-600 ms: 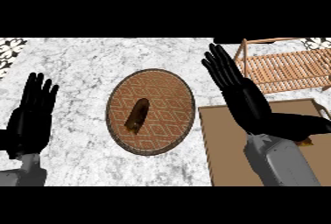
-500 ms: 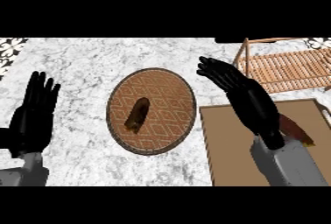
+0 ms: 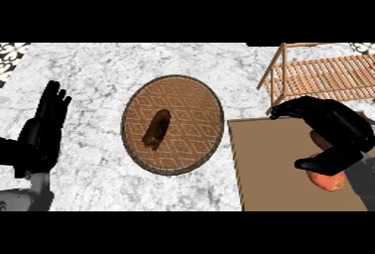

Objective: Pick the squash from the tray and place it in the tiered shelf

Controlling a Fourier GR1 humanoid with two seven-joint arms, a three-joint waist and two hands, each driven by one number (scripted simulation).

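Note:
An orange squash point(image 3: 331, 179) lies on the flat brown tray point(image 3: 275, 168) at the right, partly hidden under my right hand point(image 3: 330, 124). That hand arches beyond it with fingers curled down and the thumb over the squash's far side. The wooden tiered shelf point(image 3: 330, 74) stands just beyond the tray at the top right. My left hand point(image 3: 44, 134) rests open at the left edge, fingers up, far from the tray.
A round brown patterned plate point(image 3: 192, 101) sits mid-counter with a dark brown elongated vegetable point(image 3: 156, 130) on it. The tray's left edge lies close to the plate's right rim. White marble counter surrounds them.
My right hand has dropped from a raised, straight-fingered pose beside the plate, moved right over the tray and curled beyond the squash. The left hand has shifted and turned a little.

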